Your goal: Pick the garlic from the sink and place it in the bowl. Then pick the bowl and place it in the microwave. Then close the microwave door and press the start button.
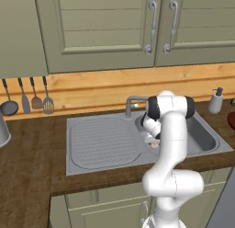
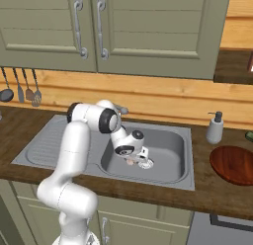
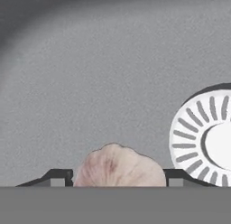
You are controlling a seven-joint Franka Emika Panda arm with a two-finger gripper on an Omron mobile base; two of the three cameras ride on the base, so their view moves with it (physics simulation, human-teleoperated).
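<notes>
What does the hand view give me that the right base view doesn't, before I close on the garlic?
Hand view alone: the fingertips flank the garlic, jaws apart, and the drain ring's slots are clear. Right base view alone: the bowl on the counter right of the sink, a soap dispenser and the faucet. Both show the garlic on the basin floor beside the drain.

The sink [image 2: 168, 140] is matt grey metal, its drainboard [image 1: 103, 142] ribbed. The garlic [image 3: 119, 166] looks papery, pale pink. The worktop [image 1: 27, 167] is dark grained wood; the bowl [image 2: 233, 164] glossy reddish-brown.
</notes>
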